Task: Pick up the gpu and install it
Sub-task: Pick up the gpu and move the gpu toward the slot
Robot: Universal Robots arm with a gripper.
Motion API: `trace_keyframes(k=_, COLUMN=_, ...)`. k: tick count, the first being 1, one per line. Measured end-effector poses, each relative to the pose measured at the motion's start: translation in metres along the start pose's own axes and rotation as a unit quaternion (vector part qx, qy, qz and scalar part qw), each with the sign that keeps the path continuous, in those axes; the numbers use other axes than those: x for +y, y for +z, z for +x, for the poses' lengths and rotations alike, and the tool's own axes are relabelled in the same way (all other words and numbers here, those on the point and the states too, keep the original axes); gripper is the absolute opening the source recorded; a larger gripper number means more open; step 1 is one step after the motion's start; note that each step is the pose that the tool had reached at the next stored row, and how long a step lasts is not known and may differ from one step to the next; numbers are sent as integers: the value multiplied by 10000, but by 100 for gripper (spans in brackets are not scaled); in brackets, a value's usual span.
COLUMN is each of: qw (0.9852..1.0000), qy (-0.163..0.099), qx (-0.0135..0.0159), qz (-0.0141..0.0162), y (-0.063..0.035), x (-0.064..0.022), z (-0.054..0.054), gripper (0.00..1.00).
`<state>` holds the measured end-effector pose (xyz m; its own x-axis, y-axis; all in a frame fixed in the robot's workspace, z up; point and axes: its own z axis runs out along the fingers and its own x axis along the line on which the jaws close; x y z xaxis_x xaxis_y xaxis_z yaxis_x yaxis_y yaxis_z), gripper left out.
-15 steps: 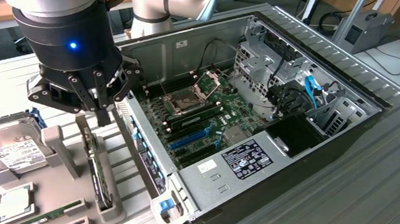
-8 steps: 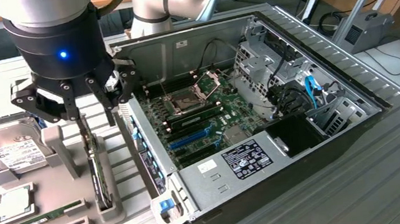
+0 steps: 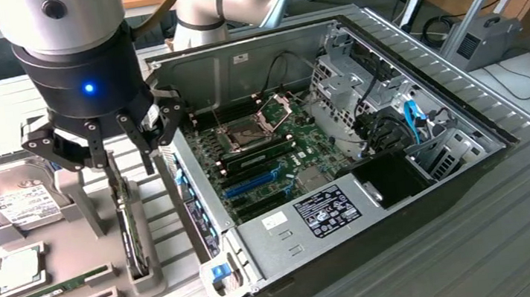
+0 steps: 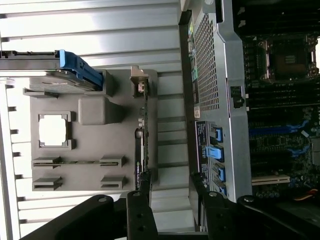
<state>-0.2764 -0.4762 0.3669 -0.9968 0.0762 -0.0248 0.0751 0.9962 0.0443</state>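
From my screen the biggest thing is the open computer case point(image 3: 352, 206), lying on its side on the ribbed metal table point(image 3: 515, 240) with its circuit board facing up. Just beside it, toward the exterior view's left, sits a grey holder point(image 3: 81, 289) with slots for parts.

The gripper point(image 3: 121, 156) hangs above that holder, close to the case wall. Its fingers are spread apart with nothing between them; I see bare table through the gap.

The graphics card point(image 3: 134, 242) stands on its long edge in the holder's slot nearest the case, below the gripper and not held. Its long axis runs parallel to the case's side, from the far end of the holder toward the camera in the exterior view. In the wrist view the card point(image 4: 142, 145) shows as a thin dark strip running away from the gripper point(image 4: 171, 186), roughly in line with one finger point(image 4: 145, 182).

A hard drive point(image 3: 16, 199), a processor point(image 3: 21, 268) and a memory stick point(image 3: 51, 287) also sit in the holder.
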Motion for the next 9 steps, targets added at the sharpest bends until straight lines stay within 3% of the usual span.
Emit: trace_keyframes(k=9, qw=10000, qy=0, qx=0, qz=0, y=29, x=-1, z=1, gripper=44)
